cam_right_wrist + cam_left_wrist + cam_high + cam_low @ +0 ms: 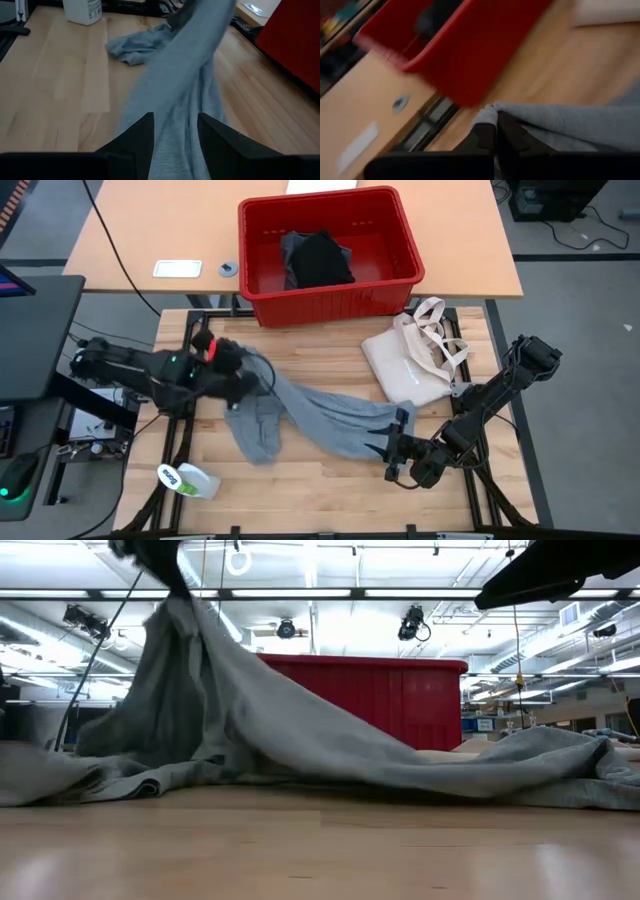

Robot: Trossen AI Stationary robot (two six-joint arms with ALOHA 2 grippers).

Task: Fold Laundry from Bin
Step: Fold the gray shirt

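Lower right of the high view, we note the right gripper (400,448) part open and empty above one end of the light grey cotton T-shirt (320,415). At centre left, the left gripper (232,370) pinches its other end, lifted. Farthest, the red rectangular plastic bin (385,285) holds a black garment (320,258); we judge the thin pinch could slip if the cloth is pulled taut.

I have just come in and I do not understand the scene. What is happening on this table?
A two-armed robot is working on a light grey garment stretched across the wooden table. The left tool is shut on one end, lifted off the table. The right tool is part open and empty above the other end, which lies on the table. A black garment lies in the red bin, and a cream tote bag lies beside it.
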